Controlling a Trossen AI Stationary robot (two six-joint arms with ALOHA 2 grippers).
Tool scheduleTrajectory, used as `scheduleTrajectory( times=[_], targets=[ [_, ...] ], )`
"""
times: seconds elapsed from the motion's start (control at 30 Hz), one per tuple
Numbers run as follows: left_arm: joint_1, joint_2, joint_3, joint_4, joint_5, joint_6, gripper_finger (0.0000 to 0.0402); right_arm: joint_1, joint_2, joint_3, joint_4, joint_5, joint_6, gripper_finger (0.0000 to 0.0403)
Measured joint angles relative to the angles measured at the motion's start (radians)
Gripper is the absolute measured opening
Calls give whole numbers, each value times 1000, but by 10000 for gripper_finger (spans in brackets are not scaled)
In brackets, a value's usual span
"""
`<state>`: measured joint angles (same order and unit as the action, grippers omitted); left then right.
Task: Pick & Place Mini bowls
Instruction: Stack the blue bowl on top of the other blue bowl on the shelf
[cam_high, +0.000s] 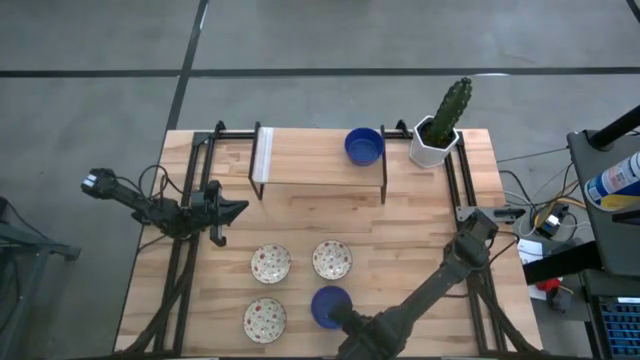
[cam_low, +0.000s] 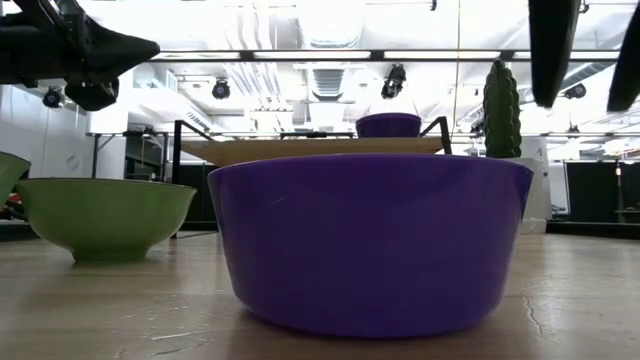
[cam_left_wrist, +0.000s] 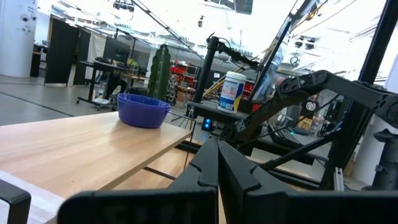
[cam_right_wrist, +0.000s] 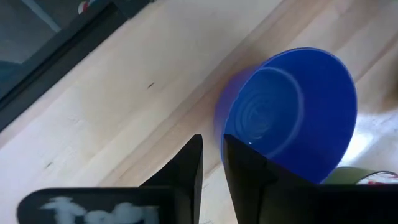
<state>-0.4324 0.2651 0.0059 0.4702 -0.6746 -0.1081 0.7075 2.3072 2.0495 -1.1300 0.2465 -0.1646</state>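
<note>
**Q:** Where is the blue bowl relative to the right arm's jaws?

**A:** The right gripper sits over the surface's near edge, at the rim of a blue bowl. In the right wrist view, its two dark fingers stand almost together with only a thin gap between them. The bowl's rim lies just beside that gap. Whether the jaws pinch the rim, I cannot tell.

**Q:** And the other bowls?

**A:** Three speckled bowls lie near the same edge: one and another side by side, and a third closest to the edge, left of the blue bowl. A second blue bowl sits on a raised wooden shelf along the far edge, beside a cactus pot at the far right corner.

**Q:** What about the left arm?

**A:** The left gripper hovers near the left edge with its jaws closed on nothing.

**Q:** Any readable writing?

**A:** A white canister with a blue label stands off the surface, but its text is too small to read.
</note>
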Motion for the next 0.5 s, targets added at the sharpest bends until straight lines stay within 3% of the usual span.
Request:
scheduleTrajectory(
  times=[0.5],
  targets=[
    [0, 0, 0, 0, 0, 0, 0, -21, 4, -10, 45, 15, -14, 59]
  ],
)
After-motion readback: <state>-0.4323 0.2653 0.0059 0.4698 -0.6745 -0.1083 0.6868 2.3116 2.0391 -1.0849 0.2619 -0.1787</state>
